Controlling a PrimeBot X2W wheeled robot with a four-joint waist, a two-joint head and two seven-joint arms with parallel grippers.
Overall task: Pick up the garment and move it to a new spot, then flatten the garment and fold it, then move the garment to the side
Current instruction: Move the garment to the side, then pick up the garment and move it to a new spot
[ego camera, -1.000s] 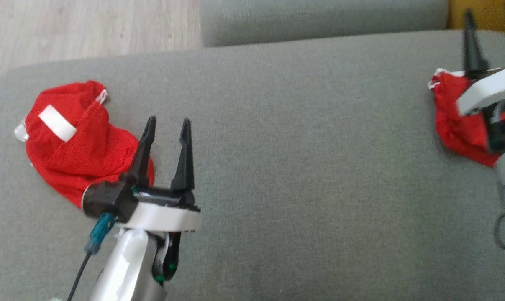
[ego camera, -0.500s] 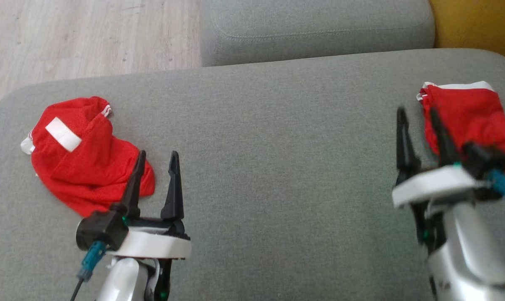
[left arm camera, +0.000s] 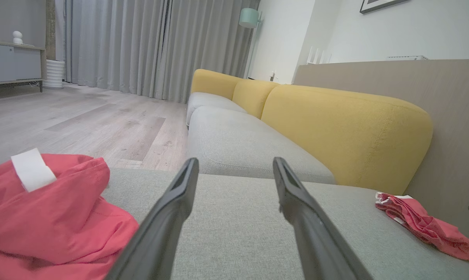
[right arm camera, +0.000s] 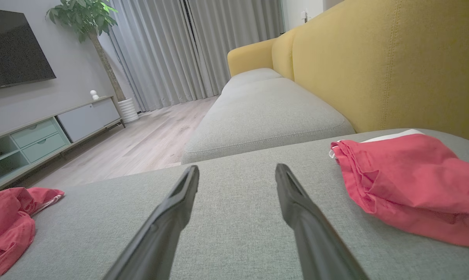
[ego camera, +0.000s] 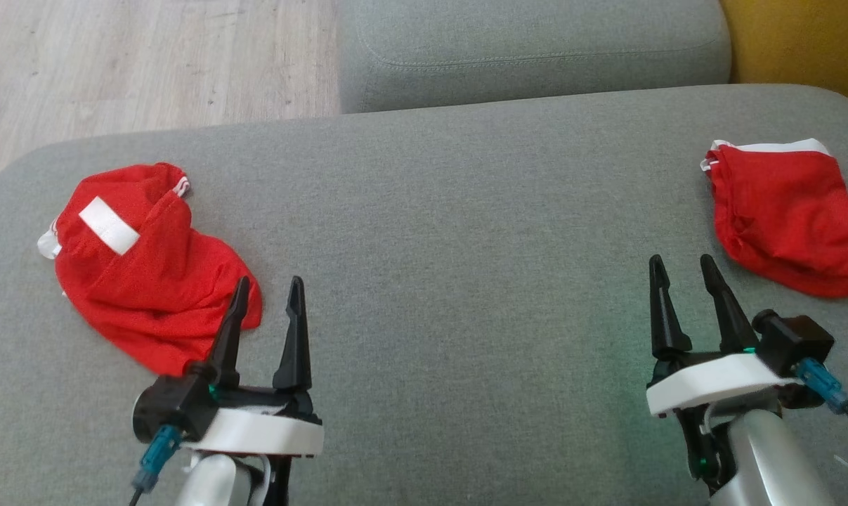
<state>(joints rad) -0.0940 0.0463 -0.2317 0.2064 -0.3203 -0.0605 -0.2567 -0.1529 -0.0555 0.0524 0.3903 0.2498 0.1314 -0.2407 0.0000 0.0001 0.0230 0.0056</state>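
Observation:
Two red garments lie on the grey sofa seat (ego camera: 452,232). One crumpled red garment (ego camera: 142,270) with a white patch sits at the left, also in the left wrist view (left arm camera: 51,217). A flatter, folded red garment (ego camera: 789,214) with a white edge lies at the far right, seen again in the right wrist view (right arm camera: 409,186). My left gripper (ego camera: 268,287) stands open just right of the crumpled garment, empty. Near the lower right my right gripper (ego camera: 681,266) is open and empty, just left of and below the folded garment.
A second grey seat cushion (ego camera: 529,49) adjoins the far edge. The yellow backrest (ego camera: 796,42) rises at the right. Wooden floor (ego camera: 142,63) lies beyond the seat's far left edge. Bare seat stretches between the two garments.
My right gripper has drawn back from over the folded garment to the lower right, leaving it lying on the seat. The left gripper has pulled back slightly. The camera shifted a little.

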